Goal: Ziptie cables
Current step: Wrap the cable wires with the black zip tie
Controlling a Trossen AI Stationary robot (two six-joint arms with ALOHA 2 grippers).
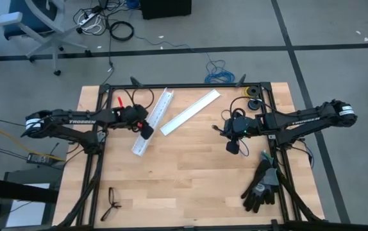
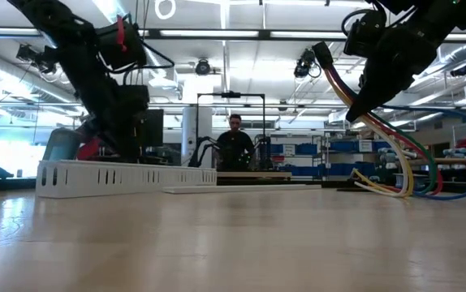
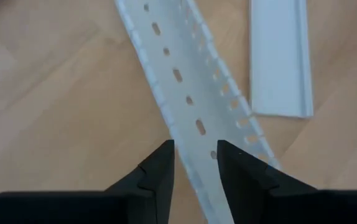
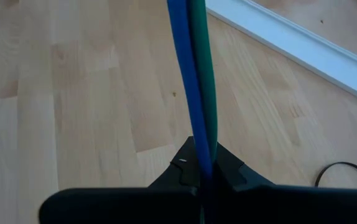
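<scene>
Above the counter your right hand is gripping the cables, while your left hand is hovering open over the slotted duct; the ziptie, unseen, likely needs fetching next.

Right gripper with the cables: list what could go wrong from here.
1. The right gripper pinches the cables near one end only; the long loops hang to the table and may slip out or snag.
2. The left gripper hangs open over the white slotted duct and might knock it.
3. No ziptie is visible, so tying may stall.
</scene>
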